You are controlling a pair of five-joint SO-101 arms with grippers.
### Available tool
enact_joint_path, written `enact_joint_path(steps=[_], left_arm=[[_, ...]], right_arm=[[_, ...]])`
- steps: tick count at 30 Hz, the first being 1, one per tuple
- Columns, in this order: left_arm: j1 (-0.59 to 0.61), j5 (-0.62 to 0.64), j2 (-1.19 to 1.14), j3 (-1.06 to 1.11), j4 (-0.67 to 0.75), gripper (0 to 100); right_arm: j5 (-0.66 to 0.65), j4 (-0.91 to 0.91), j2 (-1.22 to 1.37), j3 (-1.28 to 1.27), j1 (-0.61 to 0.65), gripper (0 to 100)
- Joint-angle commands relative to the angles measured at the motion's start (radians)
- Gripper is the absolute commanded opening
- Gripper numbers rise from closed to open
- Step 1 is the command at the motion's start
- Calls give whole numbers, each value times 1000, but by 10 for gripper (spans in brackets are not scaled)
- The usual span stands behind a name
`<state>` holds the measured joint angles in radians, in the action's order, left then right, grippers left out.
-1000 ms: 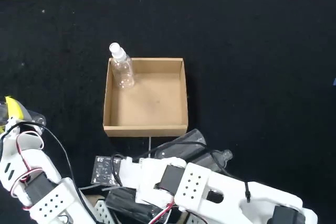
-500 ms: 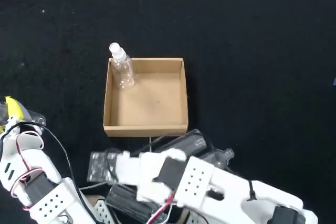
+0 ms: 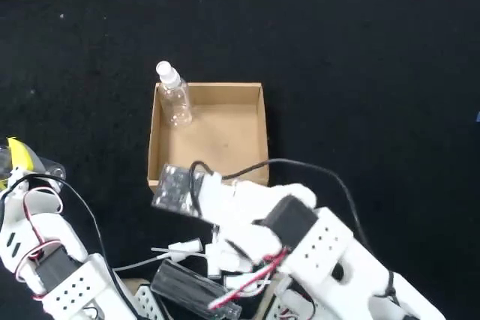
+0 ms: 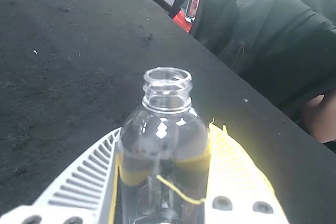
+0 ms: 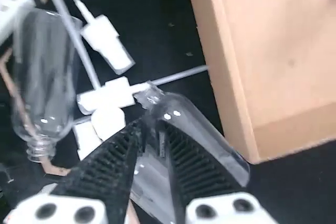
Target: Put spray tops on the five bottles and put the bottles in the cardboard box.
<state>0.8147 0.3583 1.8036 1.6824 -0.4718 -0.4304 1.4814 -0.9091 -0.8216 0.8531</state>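
Observation:
My left gripper [image 4: 165,129] is shut on a clear bottle [image 4: 163,150] with an open neck and no top, held upright between its yellow and white fingers. In the high view this gripper [image 3: 21,157] is at the table's left edge. The cardboard box [image 3: 259,121] stands mid-table with one capped bottle [image 3: 175,99] in its far left corner. My right gripper [image 5: 150,124] hovers with its black fingers nearly together over a topless bottle [image 5: 202,135] lying beside the box [image 5: 226,77]. Loose spray tops [image 5: 107,40] lie close by, and another topless bottle [image 5: 42,77] lies further off.
The right arm [image 3: 300,237] stretches from the front edge toward the box's near wall. White spray tops [image 3: 184,248] and a clear topless bottle sit under it. The black tabletop behind and right of the box is bare.
The right arm has swung forward and slightly right toward the box's near wall, uncovering the spray tops below it. The left arm and its bottle have not moved.

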Motion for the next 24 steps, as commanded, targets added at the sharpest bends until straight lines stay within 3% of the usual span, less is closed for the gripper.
enact_joint_path(steps=[1,4,10,13,20,24], left_arm=[[-8,3,12,16,18,30],[-5,3,12,16,18,30],[-12,3,12,16,17,30],[-12,3,12,16,18,30],[-12,3,12,16,20,30],[-12,3,12,16,20,30]], right_arm=[[130,-89,-62,-79,161,176],[173,-229,-54,-183,242,264],[187,-511,-25,-335,265,249],[267,-580,-16,-348,267,247],[293,-574,-24,-326,253,247],[299,-431,-105,-206,207,247]])
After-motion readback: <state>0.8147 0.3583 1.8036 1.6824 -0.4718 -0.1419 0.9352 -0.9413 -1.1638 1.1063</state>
